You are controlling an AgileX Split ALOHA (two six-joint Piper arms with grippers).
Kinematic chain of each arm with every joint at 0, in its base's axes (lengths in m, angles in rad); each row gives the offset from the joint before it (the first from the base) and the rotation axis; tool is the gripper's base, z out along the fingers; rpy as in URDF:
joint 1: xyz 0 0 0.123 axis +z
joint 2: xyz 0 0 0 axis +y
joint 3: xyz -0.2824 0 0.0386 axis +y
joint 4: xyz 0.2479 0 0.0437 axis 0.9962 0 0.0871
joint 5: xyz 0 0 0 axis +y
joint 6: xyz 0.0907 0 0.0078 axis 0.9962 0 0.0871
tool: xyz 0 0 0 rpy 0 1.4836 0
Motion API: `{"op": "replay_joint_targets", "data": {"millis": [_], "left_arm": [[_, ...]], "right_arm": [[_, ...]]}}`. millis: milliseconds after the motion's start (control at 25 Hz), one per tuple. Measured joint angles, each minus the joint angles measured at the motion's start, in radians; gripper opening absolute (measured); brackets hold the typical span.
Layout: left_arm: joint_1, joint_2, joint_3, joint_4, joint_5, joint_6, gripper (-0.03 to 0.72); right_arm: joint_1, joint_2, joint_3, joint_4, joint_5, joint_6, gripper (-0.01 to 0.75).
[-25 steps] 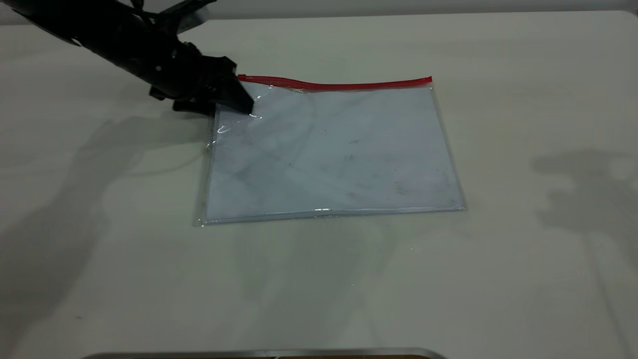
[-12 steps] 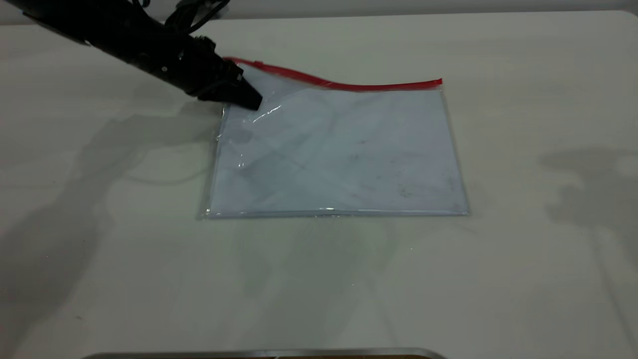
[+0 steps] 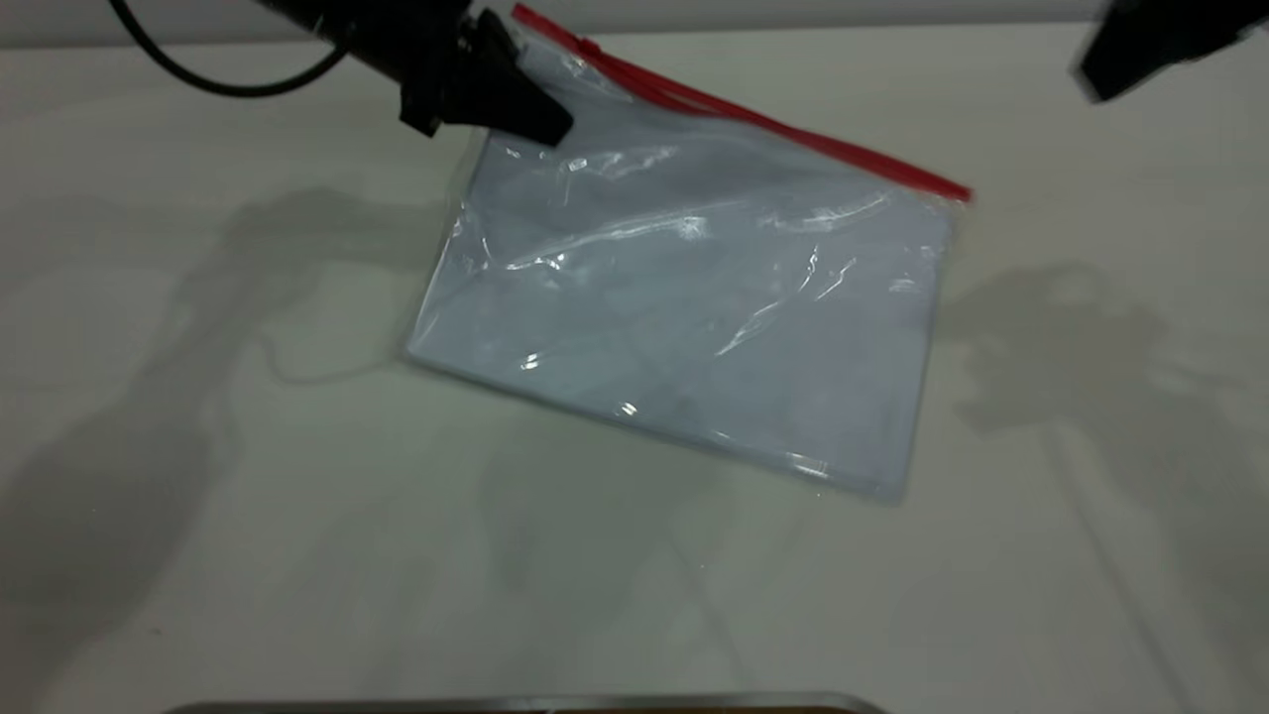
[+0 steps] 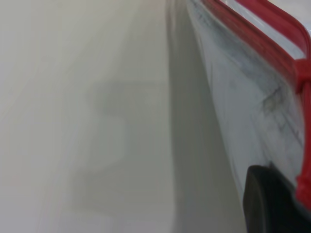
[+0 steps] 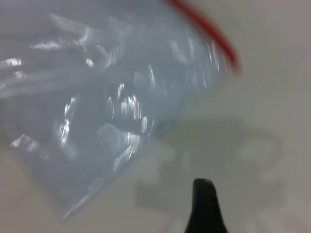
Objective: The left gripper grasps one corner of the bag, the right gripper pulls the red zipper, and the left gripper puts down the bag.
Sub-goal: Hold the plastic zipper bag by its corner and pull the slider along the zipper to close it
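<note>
My left gripper [image 3: 540,124] is shut on the corner of the bag [image 3: 694,297] at the left end of the red zipper [image 3: 753,121] and holds that end up off the table. The clear pouch with pale sheets hangs tilted and wrinkled, sloping down to the right. A small red slider [image 3: 592,46] sits close to the held corner. In the left wrist view the red zipper [image 4: 272,29] runs beside one black finger [image 4: 265,204]. My right gripper [image 3: 1120,59] hovers at the far right, apart from the bag [image 5: 97,87], past the red zipper [image 5: 209,34] end.
The pale table [image 3: 248,496] stretches around the bag, with shadows of both arms on it. A black cable [image 3: 198,81] loops behind the left arm. A metal edge [image 3: 525,704] lines the table's near side.
The left gripper has risen and moved right with the corner, lifting and tilting the bag off the table. The right gripper has come into view at the far right.
</note>
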Motion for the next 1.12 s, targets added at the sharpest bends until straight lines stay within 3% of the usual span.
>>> {"op": "replay_joint_targets", "data": {"millis": [160, 360, 640, 1120], "left_arm": [[-0.039, 0.0, -0.021, 0.05, 0.074, 0.106, 0.051], [-0.076, 0.001, -0.023, 0.081, 0.058, 0.12, 0.051], [-0.109, 0.001, -0.023, 0.091, 0.007, 0.122, 0.051], [-0.135, 0.001, -0.025, 0.09, -0.015, 0.123, 0.051]], "right_arm": [[0.088, 0.095, -0.059, 0.034, -0.038, -0.023, 0.578], [0.17, 0.193, -0.153, 0.037, -0.039, -0.026, 0.578], [0.192, 0.296, -0.272, 0.133, 0.034, -0.077, 0.578], [0.192, 0.332, -0.308, 0.616, 0.112, -0.644, 0.578]]}}
